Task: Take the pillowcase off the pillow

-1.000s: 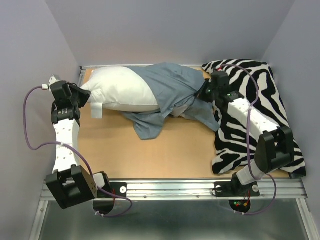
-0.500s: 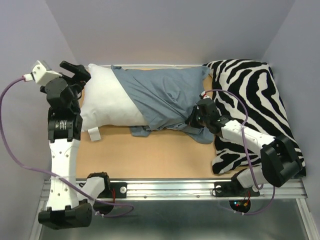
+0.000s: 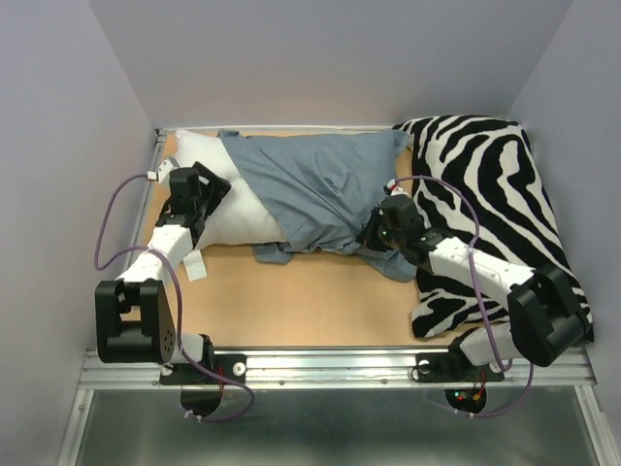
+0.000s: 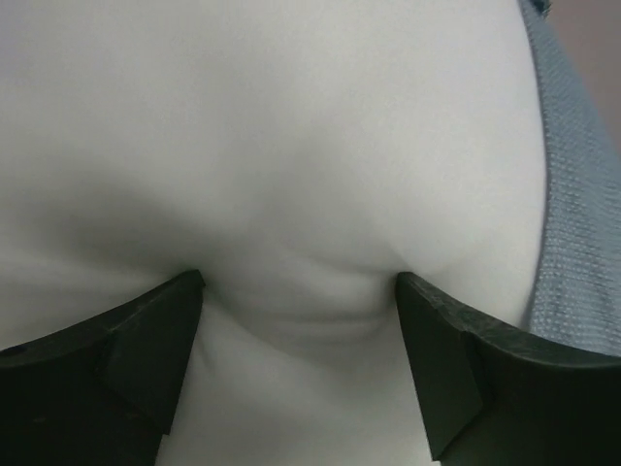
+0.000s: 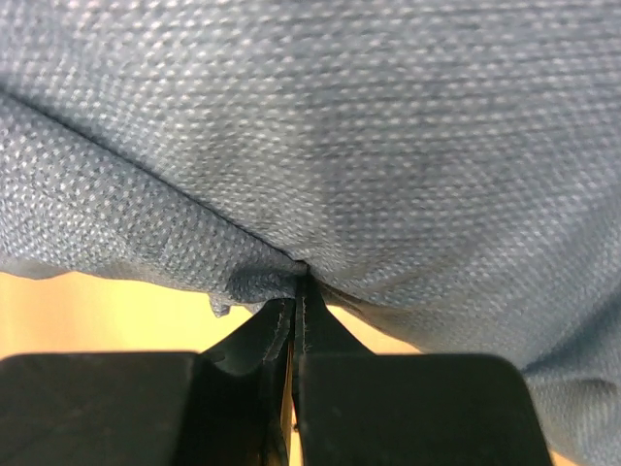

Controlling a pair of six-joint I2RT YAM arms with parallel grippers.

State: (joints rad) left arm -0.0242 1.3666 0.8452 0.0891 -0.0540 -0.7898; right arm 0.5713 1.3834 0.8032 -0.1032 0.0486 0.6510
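The white pillow (image 3: 238,209) lies across the back of the table, its left part bare. The dusty blue pillowcase (image 3: 320,189) covers its right part, bunched and wrinkled. My left gripper (image 3: 209,194) is open, its jaws pressed into the bare white pillow (image 4: 301,194), fabric bulging between them; the pillowcase edge (image 4: 572,214) shows at the right of that view. My right gripper (image 3: 374,231) is shut on a fold of the pillowcase (image 5: 310,146) at its lower right edge, just above the tabletop.
A large zebra-print cushion (image 3: 505,194) fills the right side of the table, under my right arm. A white label (image 3: 194,267) hangs from the pillow's near left edge. The tan tabletop (image 3: 310,301) lies in front of the pillow. Grey walls close in left and right.
My left arm has swung down from the pillow's left end and now presses its open jaws into the pillow's bare left part. The right gripper holds the pillowcase at about the same spot.
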